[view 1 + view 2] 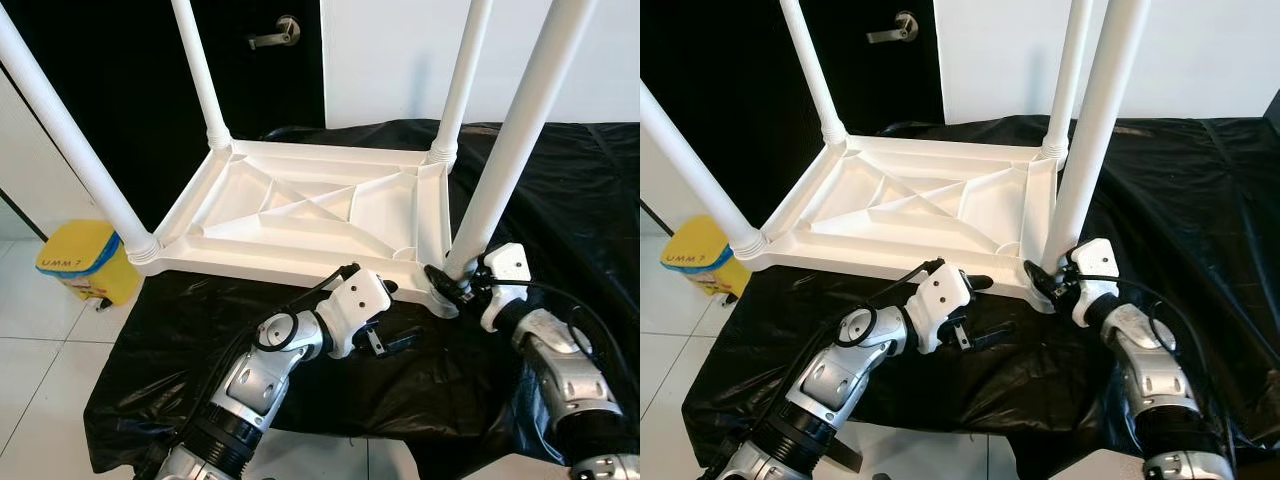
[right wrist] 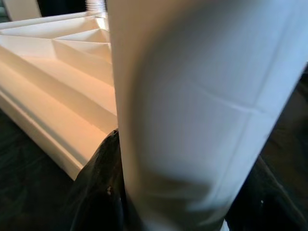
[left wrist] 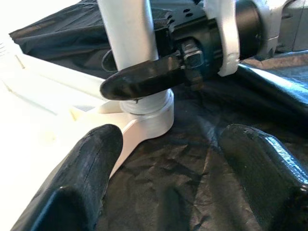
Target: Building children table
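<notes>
right gripper (image 1: 447, 282) clamped round the foot of the near right table leg (image 1: 515, 140), one black finger (image 3: 144, 79) on each side of the white tube, right where the leg meets its corner socket (image 3: 151, 115). seen close from the right wrist, the tube (image 2: 202, 110) between two dark fingers (image 2: 103, 192). left gripper (image 1: 392, 318) spread apart, holding nothing, low over the black sheet (image 1: 560, 190) just beside the same corner, fingers (image 3: 89, 178) aimed toward the socket and the other gripper.

outward from there: white plastic tabletop (image 1: 300, 205) upside down on the black sheet, ribbed underside up, with diagonal braces crossing the middle. four white legs upright in the corners: the near right one gripped, the far right leg (image 1: 460, 75), the far left leg (image 1: 200, 70), and the near left leg (image 1: 65, 135) slanting toward the picture's top corner. near left corner of the tabletop jutting past the sheet's edge over the tiled floor (image 1: 40, 360).

beyond: yellow bin (image 1: 88, 260) on the floor beside that overhanging corner, a dark door (image 1: 130, 60) with a metal lever handle (image 1: 275, 35) behind, and a white wall (image 1: 400, 50) to its right.
</notes>
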`<state>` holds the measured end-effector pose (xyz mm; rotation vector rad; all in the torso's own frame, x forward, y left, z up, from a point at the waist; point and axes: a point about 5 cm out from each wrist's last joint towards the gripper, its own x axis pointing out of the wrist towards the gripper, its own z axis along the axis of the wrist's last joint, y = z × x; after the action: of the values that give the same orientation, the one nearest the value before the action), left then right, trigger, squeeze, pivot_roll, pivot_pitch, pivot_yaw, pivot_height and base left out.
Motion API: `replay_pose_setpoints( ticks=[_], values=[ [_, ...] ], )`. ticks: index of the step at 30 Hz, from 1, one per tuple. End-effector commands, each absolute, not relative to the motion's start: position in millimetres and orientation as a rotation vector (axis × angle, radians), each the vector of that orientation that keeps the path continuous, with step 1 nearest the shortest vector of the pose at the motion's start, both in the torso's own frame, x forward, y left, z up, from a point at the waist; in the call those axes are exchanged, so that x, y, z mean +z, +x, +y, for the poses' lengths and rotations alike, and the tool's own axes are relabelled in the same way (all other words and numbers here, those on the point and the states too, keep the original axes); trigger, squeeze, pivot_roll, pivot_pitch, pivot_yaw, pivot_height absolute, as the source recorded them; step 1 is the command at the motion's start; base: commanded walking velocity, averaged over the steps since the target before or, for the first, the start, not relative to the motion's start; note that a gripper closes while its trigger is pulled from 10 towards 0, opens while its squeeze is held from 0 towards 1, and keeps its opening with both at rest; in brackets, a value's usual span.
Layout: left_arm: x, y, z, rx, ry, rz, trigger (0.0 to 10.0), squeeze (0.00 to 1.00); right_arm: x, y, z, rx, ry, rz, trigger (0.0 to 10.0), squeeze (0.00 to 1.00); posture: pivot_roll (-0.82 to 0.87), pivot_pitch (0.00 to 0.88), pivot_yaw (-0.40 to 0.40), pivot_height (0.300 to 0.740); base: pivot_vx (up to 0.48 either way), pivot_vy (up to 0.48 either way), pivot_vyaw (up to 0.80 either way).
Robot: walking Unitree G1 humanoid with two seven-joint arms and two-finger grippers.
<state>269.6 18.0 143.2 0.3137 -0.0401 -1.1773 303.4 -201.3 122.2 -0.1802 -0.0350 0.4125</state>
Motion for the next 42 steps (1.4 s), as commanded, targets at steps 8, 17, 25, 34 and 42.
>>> replay_pose_setpoints(
  ticks=[8,17,25,34,42],
  values=[
    [139,269,19,-1.170,0.308,-0.024,10.0,0.00,101,298,-203,0.208,-0.185,0.080,10.0,0.00,-0.21,0.030,0.055,0.740,0.000,0.000,0.00],
    [139,268,18,-1.174,0.305,-0.023,10.0,0.00,93,288,-196,-0.228,-0.103,0.109,10.0,0.00,-0.21,0.034,0.049,0.740,0.000,0.000,0.00],
    [139,268,18,-1.170,0.300,-0.023,10.0,0.00,93,287,-178,-0.354,-0.031,0.120,10.0,0.00,-0.21,0.039,0.044,0.740,0.000,0.000,0.00],
    [138,267,18,-1.164,0.295,-0.019,10.0,0.00,108,287,-178,-0.323,-0.004,0.032,10.0,1.00,-0.20,0.050,0.038,0.740,0.000,0.000,0.00],
    [138,267,19,-1.153,0.292,-0.019,10.0,0.00,119,284,-186,-0.195,-0.012,-0.058,10.0,1.00,-0.20,0.055,0.036,0.740,0.000,0.000,0.00]
  ],
)
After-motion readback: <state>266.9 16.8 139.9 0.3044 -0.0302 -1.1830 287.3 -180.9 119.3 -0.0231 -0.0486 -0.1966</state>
